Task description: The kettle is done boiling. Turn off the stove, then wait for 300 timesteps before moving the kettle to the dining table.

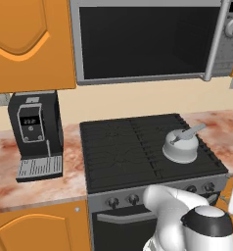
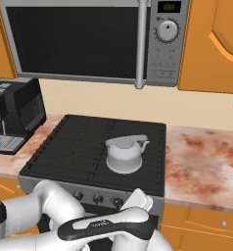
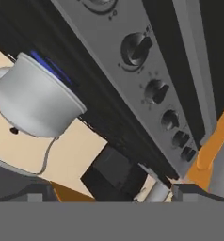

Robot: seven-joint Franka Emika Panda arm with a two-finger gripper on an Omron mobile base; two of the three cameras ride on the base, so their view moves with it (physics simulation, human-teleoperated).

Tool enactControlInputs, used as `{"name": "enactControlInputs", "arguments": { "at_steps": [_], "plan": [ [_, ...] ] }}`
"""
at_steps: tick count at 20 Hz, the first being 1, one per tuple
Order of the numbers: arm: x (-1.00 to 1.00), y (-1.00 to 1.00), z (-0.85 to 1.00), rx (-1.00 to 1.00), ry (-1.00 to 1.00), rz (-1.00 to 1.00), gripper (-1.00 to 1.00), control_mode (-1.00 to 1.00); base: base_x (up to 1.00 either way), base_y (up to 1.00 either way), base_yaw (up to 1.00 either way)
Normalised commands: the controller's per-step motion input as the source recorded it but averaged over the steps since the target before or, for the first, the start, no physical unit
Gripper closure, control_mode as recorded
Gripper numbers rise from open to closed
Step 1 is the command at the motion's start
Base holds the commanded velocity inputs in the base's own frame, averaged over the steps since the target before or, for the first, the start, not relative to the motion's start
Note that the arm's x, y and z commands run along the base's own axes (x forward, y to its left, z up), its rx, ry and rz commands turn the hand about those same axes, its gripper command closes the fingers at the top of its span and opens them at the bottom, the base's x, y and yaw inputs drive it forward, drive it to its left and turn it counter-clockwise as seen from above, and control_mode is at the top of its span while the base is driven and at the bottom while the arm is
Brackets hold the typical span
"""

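Observation:
The silver-grey kettle point(image 1: 180, 146) point(image 2: 123, 154) sits upright on the right front burner of the black stove point(image 1: 118, 147) point(image 2: 74, 142), with its handle slanting up to the right. In the hand view the kettle point(image 3: 36, 101) appears at the left, and a blue flame point(image 3: 48, 66) shows under it. My gripper point(image 3: 111, 195) hangs low in front of the stove's grey panel, facing the row of round knobs point(image 3: 135, 48). Its fingertips point(image 3: 38, 193) are spread wide and open, holding nothing. My white hand point(image 2: 138, 200) is at the right end of the knob row. The dining table is out of view.
A dark-windowed microwave point(image 1: 143, 39) point(image 2: 74, 41) hangs above the cooktop. A black coffee machine point(image 1: 35, 132) point(image 2: 13, 115) stands on the marbled counter point(image 1: 3, 171) to the left. More marbled counter point(image 2: 201, 162) lies to the right, and orange cabinets point(image 1: 25, 39) are above and below.

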Motion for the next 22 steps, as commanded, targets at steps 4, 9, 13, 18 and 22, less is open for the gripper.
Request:
{"name": "enactControlInputs", "arguments": {
  "at_steps": [4, 9, 13, 18, 22],
  "plan": [
    [0.08, -0.16, -0.37, 0.11, 0.0, -0.15, -1.0, -1.0, 0.0, 0.0, 0.0],
    [0.02, -0.22, -0.43, 0.13, 0.0, -0.19, -1.0, -1.0, 0.0, 0.0, 0.0],
    [0.06, -0.04, -0.27, 0.08, 0.0, -0.21, -1.0, -1.0, 0.0, 0.0, 0.0],
    [0.2, -0.03, -0.17, 0.06, 0.01, -0.2, -1.0, -1.0, 0.0, 0.0, 0.0],
    [0.25, -0.02, -0.07, 0.05, 0.04, -0.19, -1.0, -1.0, 0.0, 0.0, 0.0]
  ]
}}
